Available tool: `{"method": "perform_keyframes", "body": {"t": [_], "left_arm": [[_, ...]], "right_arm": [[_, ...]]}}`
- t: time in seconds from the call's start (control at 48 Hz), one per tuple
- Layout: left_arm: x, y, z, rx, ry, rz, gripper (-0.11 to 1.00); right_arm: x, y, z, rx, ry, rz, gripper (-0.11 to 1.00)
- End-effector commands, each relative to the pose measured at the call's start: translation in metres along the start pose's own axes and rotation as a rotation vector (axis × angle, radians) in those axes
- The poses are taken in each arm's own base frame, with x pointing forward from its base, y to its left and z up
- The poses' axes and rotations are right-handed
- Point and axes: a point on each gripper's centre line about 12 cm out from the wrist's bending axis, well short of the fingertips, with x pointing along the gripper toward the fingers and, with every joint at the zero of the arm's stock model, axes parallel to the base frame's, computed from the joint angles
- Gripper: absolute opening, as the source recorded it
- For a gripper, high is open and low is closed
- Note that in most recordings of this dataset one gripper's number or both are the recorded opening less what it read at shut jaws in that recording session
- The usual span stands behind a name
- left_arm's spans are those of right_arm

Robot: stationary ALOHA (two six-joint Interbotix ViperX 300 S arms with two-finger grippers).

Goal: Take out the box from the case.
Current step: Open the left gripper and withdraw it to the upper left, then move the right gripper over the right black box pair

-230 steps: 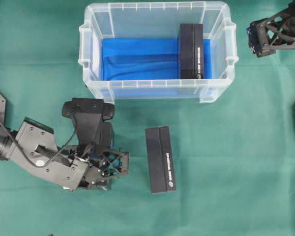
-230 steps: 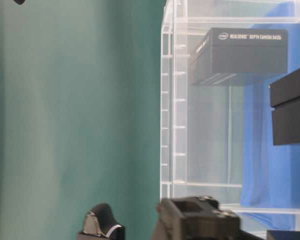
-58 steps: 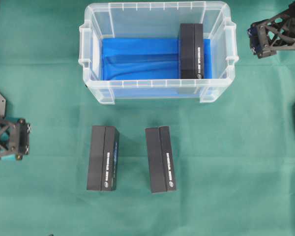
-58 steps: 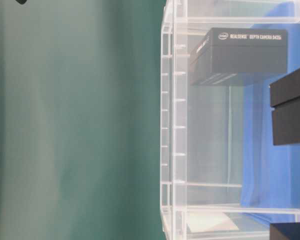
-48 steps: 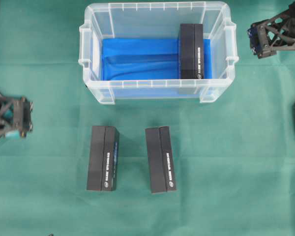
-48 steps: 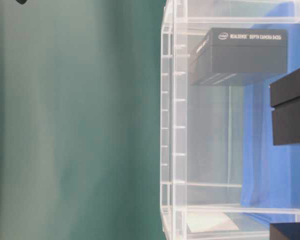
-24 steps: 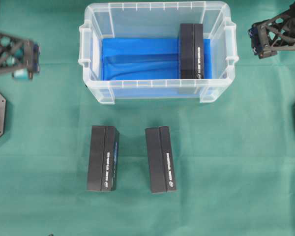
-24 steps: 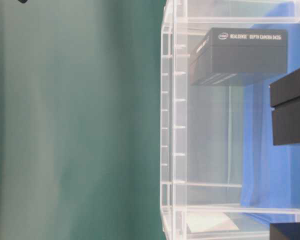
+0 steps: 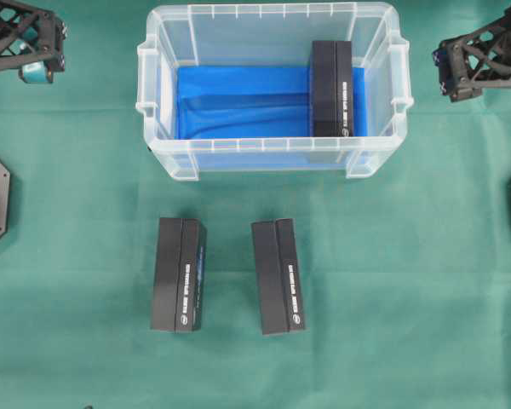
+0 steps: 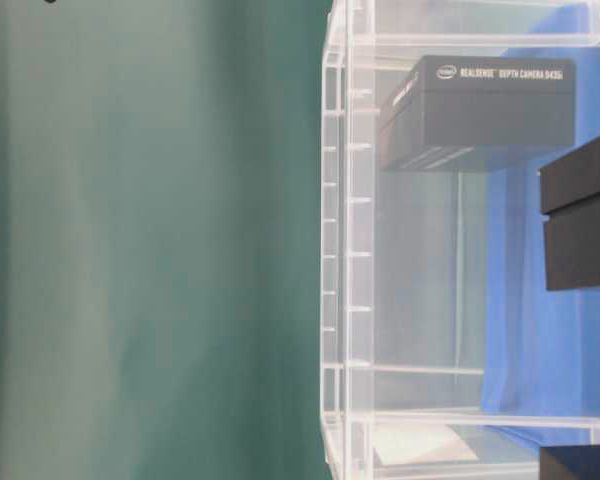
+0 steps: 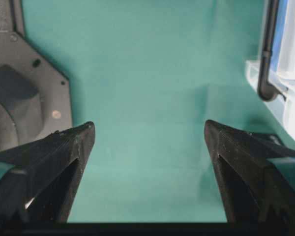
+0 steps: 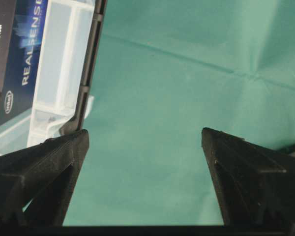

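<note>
Up to the top left corner goes the left gripper (image 9: 58, 41), jaws wide apart and holding nothing.
One box (image 9: 332, 89) sits in the right end of the case (image 9: 155, 111); two boxes (image 9: 178, 273) lie on the green cloth (image 9: 409, 281) below. At upper right, the right gripper (image 9: 444, 74) is spread wide too.

The box in the case (image 10: 480, 110) shows white print on its dark side: the Intel logo, then "REALSENSE DEPTH CAMERA D435". From the right wrist view the same box (image 12: 17, 54) reads "REALSENSE" on blue, again with the Intel logo. Print on the two boxes on the desk is too small to read.
</note>
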Motion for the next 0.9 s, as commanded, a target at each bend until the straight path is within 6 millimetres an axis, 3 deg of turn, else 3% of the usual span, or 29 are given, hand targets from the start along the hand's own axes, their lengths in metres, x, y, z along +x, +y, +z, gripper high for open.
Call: {"method": "perform_keyframes", "body": {"t": [0.0,0.542,0.875], "left_arm": [[-0.005,0.0,0.002,-0.008,-0.008,-0.029,0.9],[-0.004,-0.002,0.002,-0.007,-0.011,-0.045,0.9],[-0.003,-0.001,0.002,-0.004,-0.011,-0.044,0.9]], "right_arm": [[-0.007,0.002,0.003,0.007,-0.013,0.02,0.93],[-0.006,0.004,0.005,0.01,-0.01,0.016,0.93],[-0.003,0.017,0.009,0.013,-0.005,0.008,0.93]]}}
